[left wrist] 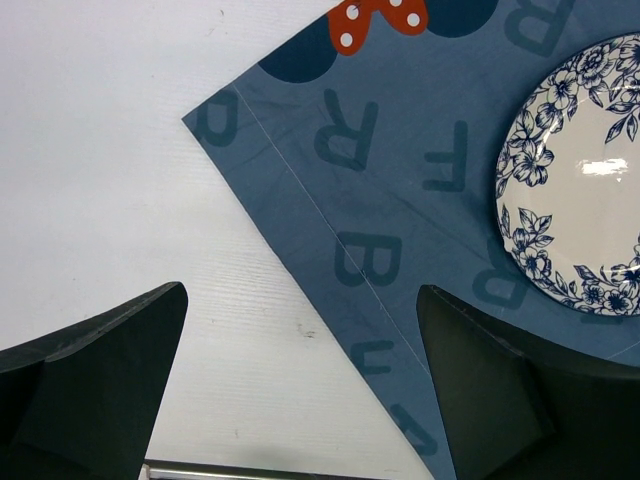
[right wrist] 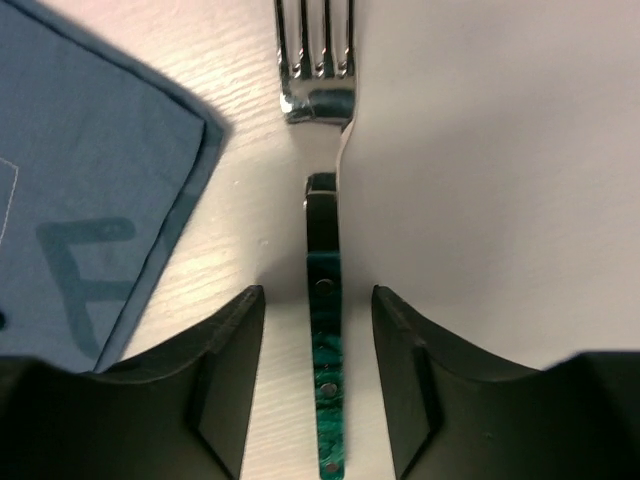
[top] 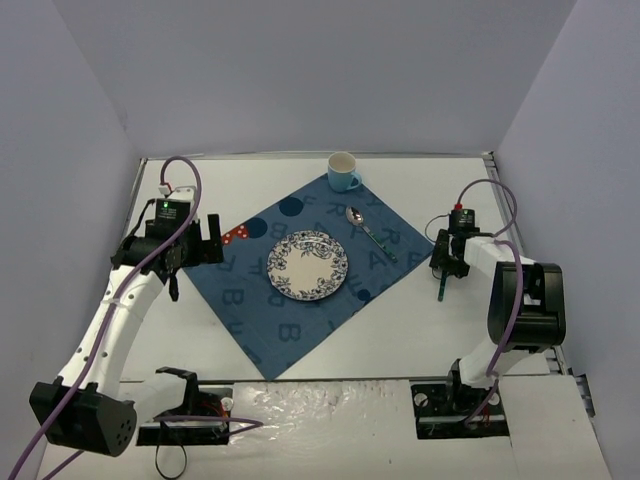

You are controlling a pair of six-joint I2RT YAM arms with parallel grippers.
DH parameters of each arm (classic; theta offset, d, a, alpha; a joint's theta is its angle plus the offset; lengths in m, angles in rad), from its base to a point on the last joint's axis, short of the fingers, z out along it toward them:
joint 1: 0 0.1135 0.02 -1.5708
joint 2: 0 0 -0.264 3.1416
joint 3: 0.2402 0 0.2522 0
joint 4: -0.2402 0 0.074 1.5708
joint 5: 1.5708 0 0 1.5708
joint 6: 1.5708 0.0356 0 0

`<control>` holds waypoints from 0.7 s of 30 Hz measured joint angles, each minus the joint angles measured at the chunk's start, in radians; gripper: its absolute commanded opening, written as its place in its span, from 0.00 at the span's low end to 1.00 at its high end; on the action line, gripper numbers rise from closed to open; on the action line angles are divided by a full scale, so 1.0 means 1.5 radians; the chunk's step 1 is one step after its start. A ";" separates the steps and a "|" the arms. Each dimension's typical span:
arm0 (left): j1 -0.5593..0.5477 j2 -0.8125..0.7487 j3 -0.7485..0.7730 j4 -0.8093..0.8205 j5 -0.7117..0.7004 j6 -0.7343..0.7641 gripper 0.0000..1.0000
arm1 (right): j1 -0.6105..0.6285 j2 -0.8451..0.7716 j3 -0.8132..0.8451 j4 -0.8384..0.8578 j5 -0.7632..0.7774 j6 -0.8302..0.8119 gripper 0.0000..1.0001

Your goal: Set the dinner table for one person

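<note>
Down the middle of the right wrist view, the fork (right wrist: 320,105) is lying on the table (right wrist: 500,150), just right of the mat (right wrist: 90,150); the right gripper (right wrist: 318,300) is straddling its handle, jaws half-wide, touching neither side; centring before pinching is looking wise; the left gripper (left wrist: 300,295) is hanging wide open.
</note>
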 measured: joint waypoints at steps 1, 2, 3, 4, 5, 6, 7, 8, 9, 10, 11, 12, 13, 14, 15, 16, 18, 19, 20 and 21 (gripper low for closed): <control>0.000 -0.001 0.000 -0.001 0.000 0.000 0.97 | -0.005 0.000 -0.001 0.005 -0.001 0.000 0.32; 0.000 -0.002 0.000 -0.002 0.000 0.000 0.97 | -0.009 0.000 -0.002 0.009 -0.002 0.000 0.28; 0.000 -0.003 0.000 -0.003 0.000 0.000 0.97 | -0.013 0.000 -0.003 0.012 -0.002 -0.001 0.17; 0.000 -0.004 0.000 -0.004 0.000 0.000 0.97 | -0.016 0.000 -0.004 0.015 -0.002 -0.001 0.07; 0.000 -0.005 0.000 -0.005 -0.001 0.000 0.97 | -0.017 0.000 -0.004 0.017 -0.002 0.000 0.02; 0.000 -0.007 0.000 -0.006 -0.001 0.000 0.97 | -0.017 0.000 -0.004 0.019 -0.002 0.000 0.00; 0.000 -0.007 0.001 -0.009 -0.001 0.000 0.97 | -0.017 -0.002 -0.005 0.019 0.000 0.000 0.00; 0.000 -0.007 0.003 -0.014 -0.001 0.000 0.97 | -0.017 -0.004 -0.006 0.019 0.003 0.000 0.00; 0.000 -0.007 0.006 -0.018 -0.001 0.001 0.97 | -0.016 -0.010 -0.007 0.015 0.007 -0.002 0.00; 0.000 -0.007 0.010 -0.023 -0.001 0.001 0.97 | -0.015 -0.019 -0.008 0.009 0.013 -0.003 0.00; 0.000 -0.007 0.015 -0.029 -0.002 0.001 0.97 | -0.012 -0.036 -0.009 0.000 0.021 -0.007 0.00; 0.000 -0.007 0.022 -0.034 -0.003 0.002 0.97 | -0.005 -0.056 -0.007 -0.009 0.030 -0.011 0.00; 0.000 -0.007 0.031 -0.040 -0.005 0.002 0.97 | 0.006 -0.079 -0.004 -0.019 0.039 -0.015 0.00; 0.000 -0.008 0.041 -0.044 -0.007 0.003 0.97 | 0.025 -0.103 0.007 -0.034 0.049 -0.019 0.00; 0.000 -0.008 0.052 -0.050 -0.011 0.003 0.97 | 0.055 -0.125 0.027 -0.050 0.059 -0.022 0.00; 0.000 -0.009 0.061 -0.054 -0.014 0.004 0.97 | 0.084 -0.140 0.050 -0.053 0.060 -0.024 0.00; 0.000 -0.013 0.078 -0.063 -0.023 0.006 0.97 | 0.151 -0.162 0.096 -0.056 0.060 -0.025 0.00; 0.000 -0.017 0.086 -0.068 -0.028 0.006 0.97 | 0.190 -0.167 0.120 -0.058 0.061 -0.022 0.00; 0.001 -0.020 0.094 -0.073 -0.032 0.006 0.97 | 0.230 -0.168 0.144 -0.058 0.062 -0.019 0.00; 0.001 -0.026 0.098 -0.075 -0.037 0.006 0.97 | 0.272 -0.163 0.163 -0.058 0.062 -0.015 0.00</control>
